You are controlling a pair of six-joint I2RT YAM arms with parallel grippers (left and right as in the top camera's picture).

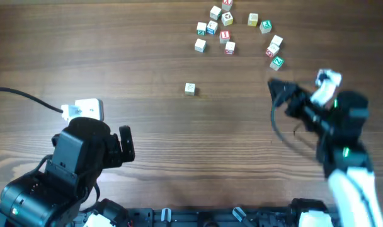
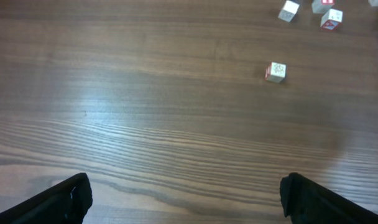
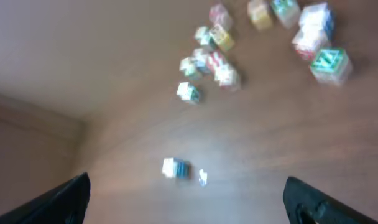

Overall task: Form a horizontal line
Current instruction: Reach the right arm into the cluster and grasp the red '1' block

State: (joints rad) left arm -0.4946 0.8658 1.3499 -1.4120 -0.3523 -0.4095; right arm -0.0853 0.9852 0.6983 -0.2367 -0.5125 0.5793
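No row of three touching cubes shows; the small wooden letter cubes lie loose. A cluster of several cubes (image 1: pixel 225 28) sits at the far centre, with a green-marked cube (image 1: pixel 277 62) at its right end. One lone cube (image 1: pixel 189 88) lies apart, nearer the middle; it also shows in the left wrist view (image 2: pixel 275 71) and, blurred, in the right wrist view (image 3: pixel 175 168). My left gripper (image 1: pixel 125 145) is open and empty at the near left (image 2: pixel 186 199). My right gripper (image 1: pixel 276 88) is open and empty, just below the green-marked cube (image 3: pixel 329 62), above the table (image 3: pixel 186 193).
A white wrist camera with a black cable (image 1: pixel 84 108) is mounted on the left arm. A thin black cable loop (image 1: pixel 281 129) hangs by the right arm. The wooden table (image 1: pixel 147 57) stretches under everything.
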